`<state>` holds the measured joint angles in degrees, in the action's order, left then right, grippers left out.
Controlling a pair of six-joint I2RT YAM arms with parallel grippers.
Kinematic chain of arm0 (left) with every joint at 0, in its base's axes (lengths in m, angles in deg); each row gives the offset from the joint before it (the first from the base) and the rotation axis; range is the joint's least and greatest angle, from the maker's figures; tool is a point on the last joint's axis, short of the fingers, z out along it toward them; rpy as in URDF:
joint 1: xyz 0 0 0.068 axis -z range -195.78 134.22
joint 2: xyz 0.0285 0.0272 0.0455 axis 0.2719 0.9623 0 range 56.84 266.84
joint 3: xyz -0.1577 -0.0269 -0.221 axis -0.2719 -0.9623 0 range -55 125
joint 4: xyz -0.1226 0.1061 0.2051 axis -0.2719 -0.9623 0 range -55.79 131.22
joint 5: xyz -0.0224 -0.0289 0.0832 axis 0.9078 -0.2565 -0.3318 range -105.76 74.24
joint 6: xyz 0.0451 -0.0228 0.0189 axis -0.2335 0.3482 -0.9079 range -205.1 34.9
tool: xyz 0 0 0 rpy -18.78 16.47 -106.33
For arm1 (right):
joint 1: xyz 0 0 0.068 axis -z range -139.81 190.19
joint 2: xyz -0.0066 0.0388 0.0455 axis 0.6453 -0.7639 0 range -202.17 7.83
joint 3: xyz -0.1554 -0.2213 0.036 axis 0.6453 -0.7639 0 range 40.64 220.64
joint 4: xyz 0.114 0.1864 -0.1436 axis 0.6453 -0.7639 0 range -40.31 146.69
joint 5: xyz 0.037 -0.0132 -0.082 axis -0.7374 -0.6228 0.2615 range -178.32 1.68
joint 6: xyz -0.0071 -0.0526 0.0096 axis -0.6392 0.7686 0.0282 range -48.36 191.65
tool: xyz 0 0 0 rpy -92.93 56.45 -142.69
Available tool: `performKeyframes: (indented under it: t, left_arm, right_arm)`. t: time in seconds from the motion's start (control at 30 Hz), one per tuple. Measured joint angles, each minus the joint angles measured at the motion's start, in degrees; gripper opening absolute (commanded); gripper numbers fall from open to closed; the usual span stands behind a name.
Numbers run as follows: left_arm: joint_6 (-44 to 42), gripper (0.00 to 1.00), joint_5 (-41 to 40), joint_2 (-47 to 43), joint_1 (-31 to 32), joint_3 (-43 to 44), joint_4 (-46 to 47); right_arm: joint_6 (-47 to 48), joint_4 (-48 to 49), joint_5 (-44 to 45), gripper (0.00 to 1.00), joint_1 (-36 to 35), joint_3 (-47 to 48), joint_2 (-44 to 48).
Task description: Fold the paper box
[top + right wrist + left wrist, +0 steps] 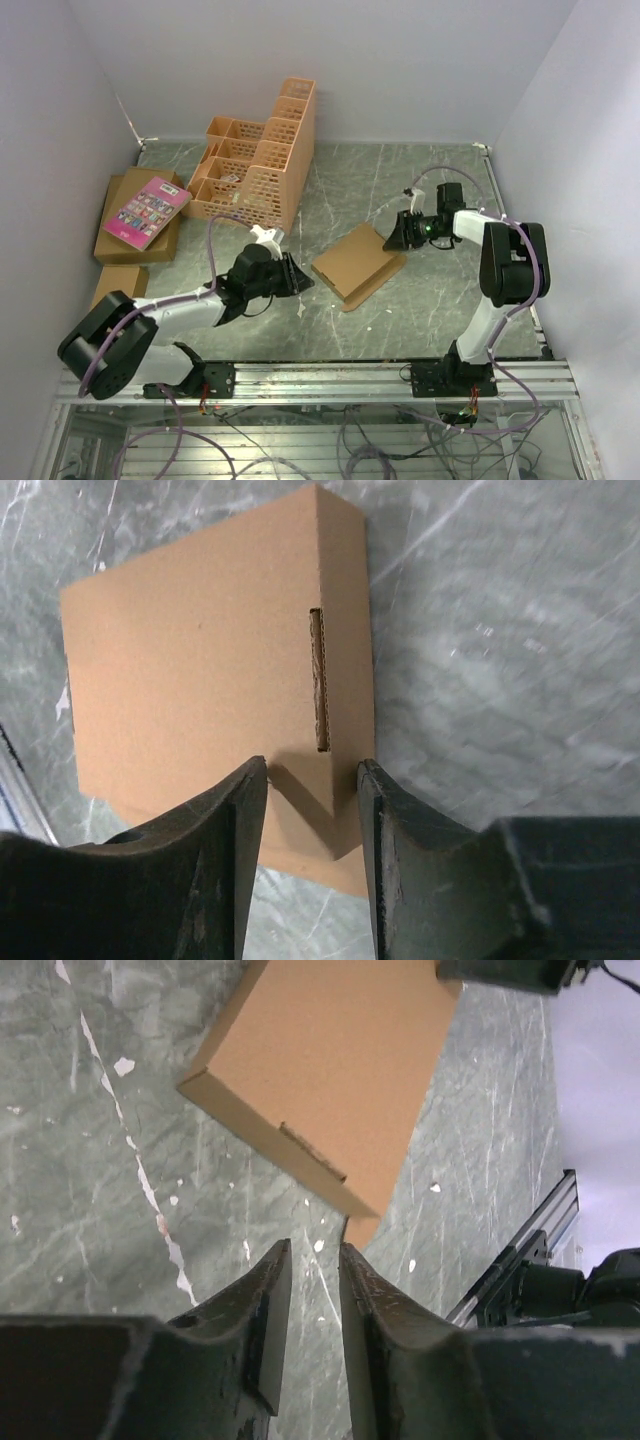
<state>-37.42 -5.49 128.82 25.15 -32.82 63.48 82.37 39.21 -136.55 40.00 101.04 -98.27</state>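
Looking down from the top camera, we see the shallow rectangular box of plain brown corrugated cardboard lying partly open and slanted on the grey-green marbled table, just right of the frame's centre. The left gripper sits low just left of the box and points at it, with a thin strip of table between them. The right gripper hangs at the box's upper right corner.

In the left wrist view the box fills the upper middle, and a small flap pokes out at its lower corner, near the fingertips. The left gripper has its fingers a narrow gap apart, with only table showing between them.

In the right wrist view the box lies at upper left, with a long slot cut in its side wall. The right gripper is moderately spread, with the box's near corner showing in the gap. We cannot tell whether the pads touch the cardboard.

An orange plastic lattice crate stands at upper centre-left. A pink book lies on brown closed cartons at left.
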Motion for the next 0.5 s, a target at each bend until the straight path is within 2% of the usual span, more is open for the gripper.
performKeyframes:
  t: [0.17, 0.3, 0.37, 0.43, 0.5]
  left_arm:
    - [-0.7, 0.32, -0.8, 4.9, 0.0, 3.4, 0.1]
    - [-1.0, 0.36, -1.0, 5.2, 0.0, 3.6, 0.0]
    - [-1.6, 0.45, -1.2, 4.9, 0.0, 3.6, -0.7]
    - [-3.3, 0.60, -2.1, 4.0, 0.0, 3.7, -2.7]
    - [-5.8, 0.69, -3.4, 3.1, 0.0, 4.9, -6.1]
  right_arm:
    - [0.0, -1.2, -0.5, 0.31, 0.0, -3.7, 2.2]
    - [1.4, -3.3, -0.5, 0.31, 0.0, -6.1, 4.9]
    - [2.2, -4.1, -0.4, 0.33, 0.0, -7.1, 6.1]
    - [3.0, -4.8, 0.0, 0.35, 0.0, -7.5, 7.0]
    - [3.9, -5.1, 0.7, 0.35, -0.2, -7.2, 7.2]
